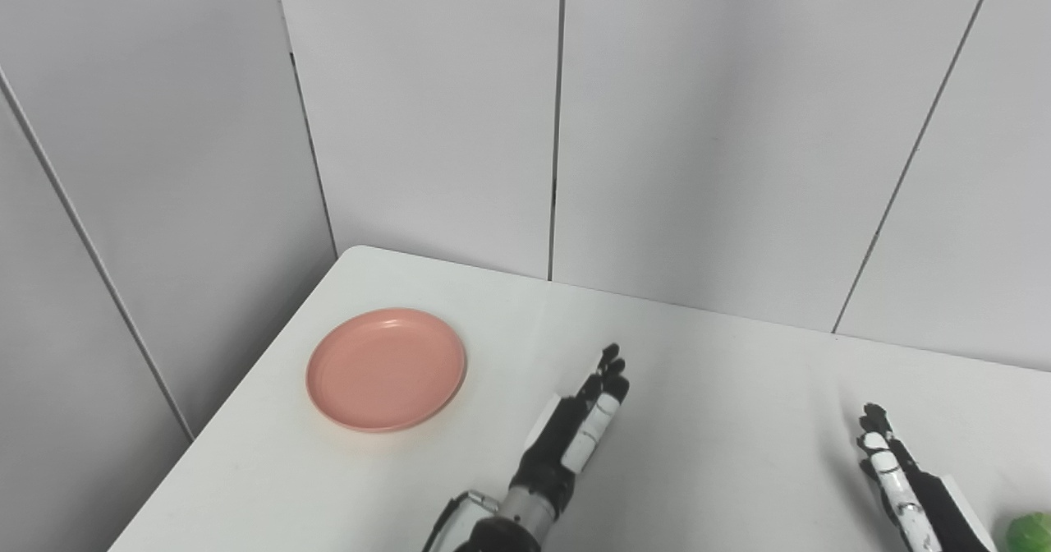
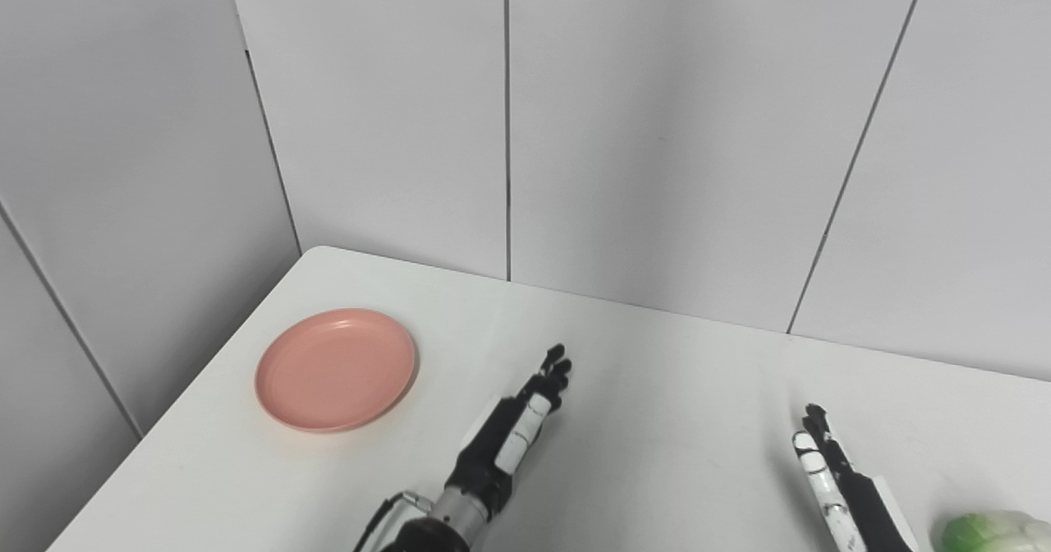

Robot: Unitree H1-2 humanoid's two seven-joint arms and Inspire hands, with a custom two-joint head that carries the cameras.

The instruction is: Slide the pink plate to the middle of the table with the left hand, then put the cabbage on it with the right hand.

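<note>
- A white table (image 1: 739, 453) set into a corner of pale grey wall panels (image 1: 427, 125), seen from above by two head cameras side by side.
- The pink plate (image 1: 386, 369), round and shallow with nothing on it, lies flat near the table's left edge, well left of the middle.
- The left hand (image 1: 581, 433), black and white, reaches in from the bottom edge; its fingers are stretched straight and close together, holding nothing; it sits to the right of the plate, apart from it.
- The right hand (image 2: 837, 478) rests low at the right, fingers likewise extended, empty.
- The cabbage (image 2: 993, 533), pale green, lies at the bottom right corner, just beside the right hand, partly cut off by the frame.
- Judging from this, the first step has not begun; the plate is untouched.
- The next move calls for the left hand to travel left, meet the plate's rim or far side, and draw it toward the centre; pressing too steeply could tip the rim.
</note>
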